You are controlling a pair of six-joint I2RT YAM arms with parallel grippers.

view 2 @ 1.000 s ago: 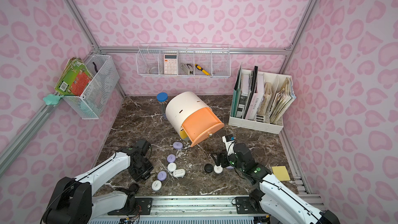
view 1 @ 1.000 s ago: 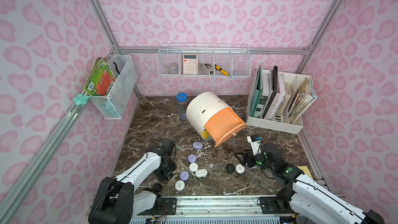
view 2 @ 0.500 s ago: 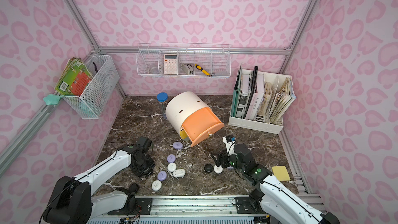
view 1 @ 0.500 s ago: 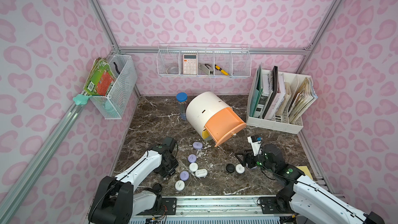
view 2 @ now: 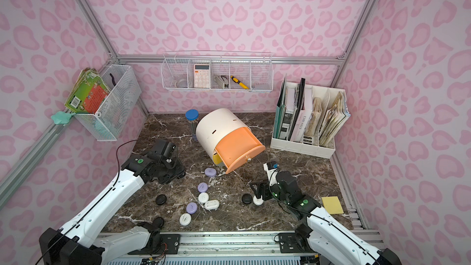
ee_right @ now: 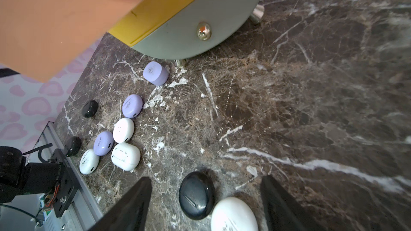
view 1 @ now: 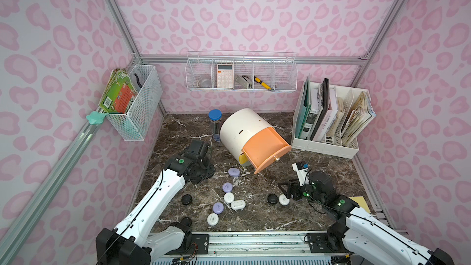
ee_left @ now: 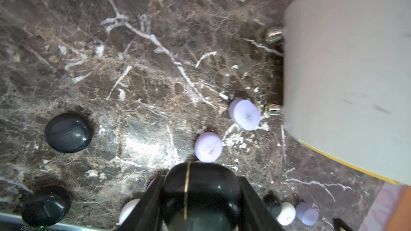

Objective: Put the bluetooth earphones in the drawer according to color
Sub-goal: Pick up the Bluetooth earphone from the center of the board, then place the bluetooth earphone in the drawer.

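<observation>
Left: only the left wrist view shows the left gripper (ee_left: 200, 198) clamped on a black earphone case (ee_left: 206, 181); the top views hide the jaws. Centre: loose earphone cases (view 1: 228, 197) lie near the cabinet (view 1: 242, 128), whose peach drawer (view 1: 265, 146) is pulled out. Right: the right gripper (ee_right: 205, 201) has its jaws apart, held empty above the table near a second black case (ee_right: 196, 194) and a white case (ee_right: 233, 215).

Pink leopard-spotted walls (view 1: 254, 8); dark brown, white-veined marble tabletop (view 1: 267, 219); white cabinet (view 1: 239, 128), peach drawer (view 1: 267, 149); black case (ee_left: 200, 192), lilac case (view 1: 233, 172), white case (view 1: 238, 204).
</observation>
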